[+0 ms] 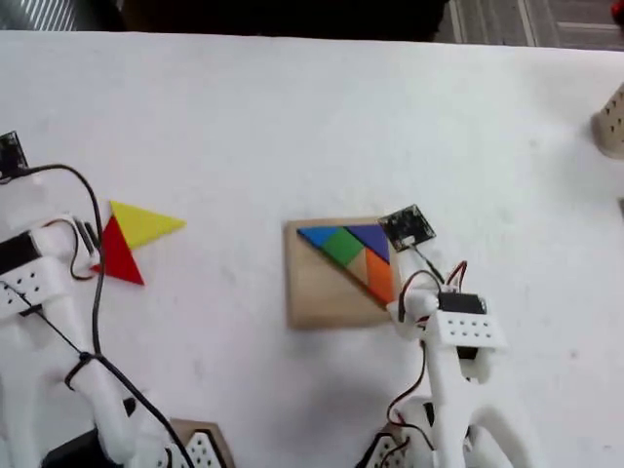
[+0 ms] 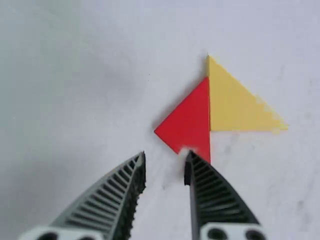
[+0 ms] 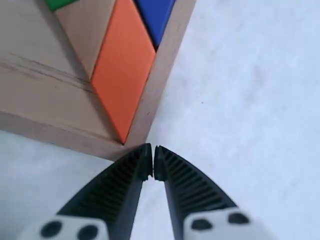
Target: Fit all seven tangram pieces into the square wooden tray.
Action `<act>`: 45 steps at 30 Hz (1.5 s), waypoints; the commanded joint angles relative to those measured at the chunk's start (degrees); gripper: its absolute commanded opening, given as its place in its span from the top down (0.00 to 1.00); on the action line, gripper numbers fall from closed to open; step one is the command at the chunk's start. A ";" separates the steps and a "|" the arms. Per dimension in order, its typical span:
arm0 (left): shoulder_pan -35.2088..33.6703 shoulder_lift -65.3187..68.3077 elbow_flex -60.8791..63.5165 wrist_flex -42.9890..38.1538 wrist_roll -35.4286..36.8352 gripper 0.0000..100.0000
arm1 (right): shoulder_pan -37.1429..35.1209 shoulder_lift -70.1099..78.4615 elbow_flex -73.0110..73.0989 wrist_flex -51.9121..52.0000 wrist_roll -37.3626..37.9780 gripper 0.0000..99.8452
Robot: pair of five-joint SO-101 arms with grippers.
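The square wooden tray lies mid-table with blue, green and orange pieces filling its far right half. In the right wrist view an orange parallelogram and a blue piece sit against the tray's rim. My right gripper is shut and empty, just outside the tray's near right corner. A red triangle and a yellow triangle lie edge to edge on the table at the left. My left gripper is open there, one fingertip at the red triangle's corner.
A pale perforated object stands at the right edge. A tan-edged, perforated robot part sits by the left arm's base. Cables run along the left arm. White tabletop stretches between the loose triangles and the tray.
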 commanded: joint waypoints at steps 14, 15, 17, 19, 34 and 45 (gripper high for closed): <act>-4.35 13.58 -15.12 11.69 -5.01 0.72 | 0.92 -1.10 -0.18 -0.84 0.88 0.98; -4.35 15.87 -16.35 11.69 -5.10 0.72 | 1.01 -1.10 -0.09 -0.75 0.88 0.98; -4.26 20.53 -18.99 11.60 -7.91 0.72 | 1.01 -1.45 0.26 -0.75 0.88 0.98; -4.09 24.84 -22.07 11.60 -11.16 0.72 | 1.01 -1.54 0.35 -0.84 0.88 0.98; -4.00 49.27 -36.04 10.37 -19.16 0.72 | 1.01 -1.54 0.35 -0.84 0.79 0.98; -0.84 55.34 -36.31 6.86 -16.00 0.72 | 0.84 -1.54 0.35 -0.84 0.79 0.98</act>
